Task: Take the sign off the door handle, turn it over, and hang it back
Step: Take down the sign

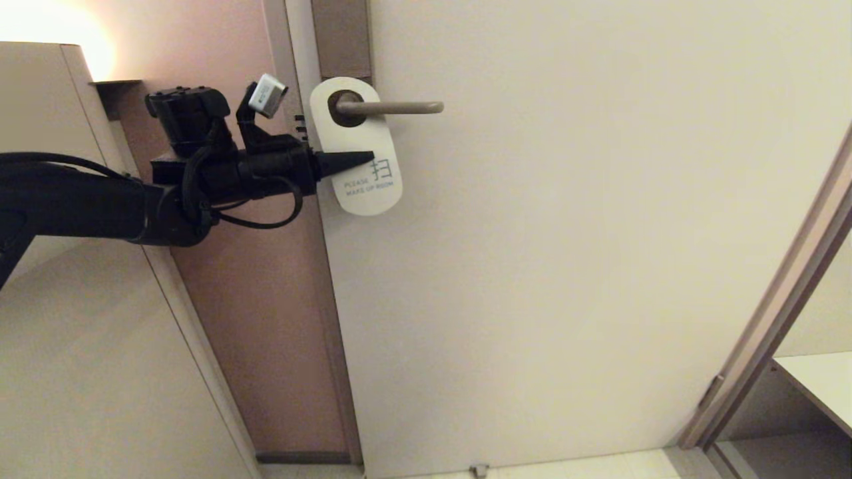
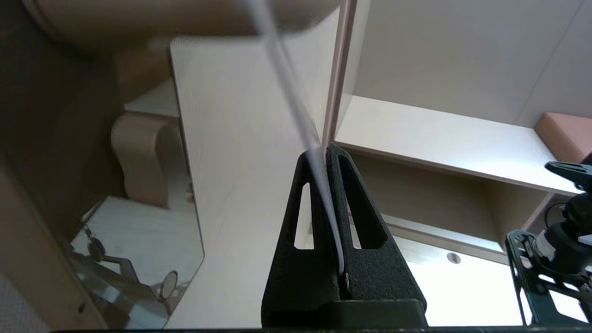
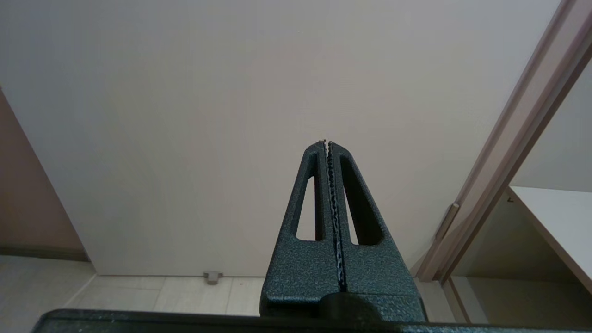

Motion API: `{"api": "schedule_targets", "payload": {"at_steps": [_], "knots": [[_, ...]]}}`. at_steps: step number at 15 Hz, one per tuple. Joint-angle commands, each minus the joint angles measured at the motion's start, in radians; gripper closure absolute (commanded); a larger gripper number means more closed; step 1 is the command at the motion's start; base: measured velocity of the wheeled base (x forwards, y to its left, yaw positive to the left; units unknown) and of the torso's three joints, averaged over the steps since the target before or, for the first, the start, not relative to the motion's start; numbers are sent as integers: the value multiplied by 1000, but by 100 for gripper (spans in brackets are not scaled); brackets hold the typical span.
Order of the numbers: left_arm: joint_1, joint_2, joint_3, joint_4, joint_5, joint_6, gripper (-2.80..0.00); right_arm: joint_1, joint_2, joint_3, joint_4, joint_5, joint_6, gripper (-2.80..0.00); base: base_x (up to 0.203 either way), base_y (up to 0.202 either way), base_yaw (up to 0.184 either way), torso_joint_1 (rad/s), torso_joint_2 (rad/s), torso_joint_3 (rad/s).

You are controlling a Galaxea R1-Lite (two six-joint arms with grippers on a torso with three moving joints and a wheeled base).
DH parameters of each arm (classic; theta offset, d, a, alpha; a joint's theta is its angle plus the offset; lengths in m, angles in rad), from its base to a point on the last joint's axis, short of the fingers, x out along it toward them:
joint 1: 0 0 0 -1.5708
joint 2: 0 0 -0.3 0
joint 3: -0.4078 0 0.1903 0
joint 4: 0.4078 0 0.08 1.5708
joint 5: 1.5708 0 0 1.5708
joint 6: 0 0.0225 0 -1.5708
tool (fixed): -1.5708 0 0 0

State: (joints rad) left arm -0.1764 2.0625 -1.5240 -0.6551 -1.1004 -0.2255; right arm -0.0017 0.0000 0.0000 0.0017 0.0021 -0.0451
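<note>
My left tool is clamped on the sign, gripping its middle from the door-edge side. The sign hangs on the handle, the lever passing through its hole, white side with teal text facing out. My right tool is closed on nothing, pointed at the lower door.

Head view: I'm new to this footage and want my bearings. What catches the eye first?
The white sign hanging on the door handle, upper left of the pale door. Next, the left gripper, reaching in from the left and shut on the sign's edge; the left wrist view shows the card edge-on between its fingers. The right gripper is shut, lower, facing bare door.
</note>
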Motion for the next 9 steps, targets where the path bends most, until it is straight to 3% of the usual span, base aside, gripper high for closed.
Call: {"api": "schedule_targets", "payload": {"at_steps": [1, 9], "knots": [[0, -18, 1, -5, 8, 0, 0, 1, 0, 0, 0, 1, -1, 0, 0, 0, 0, 0, 0, 0], [-12, -90, 114, -4, 57, 32, 0, 0, 0, 0, 0, 1, -1, 0, 0, 0, 0, 0, 0, 0]]}}
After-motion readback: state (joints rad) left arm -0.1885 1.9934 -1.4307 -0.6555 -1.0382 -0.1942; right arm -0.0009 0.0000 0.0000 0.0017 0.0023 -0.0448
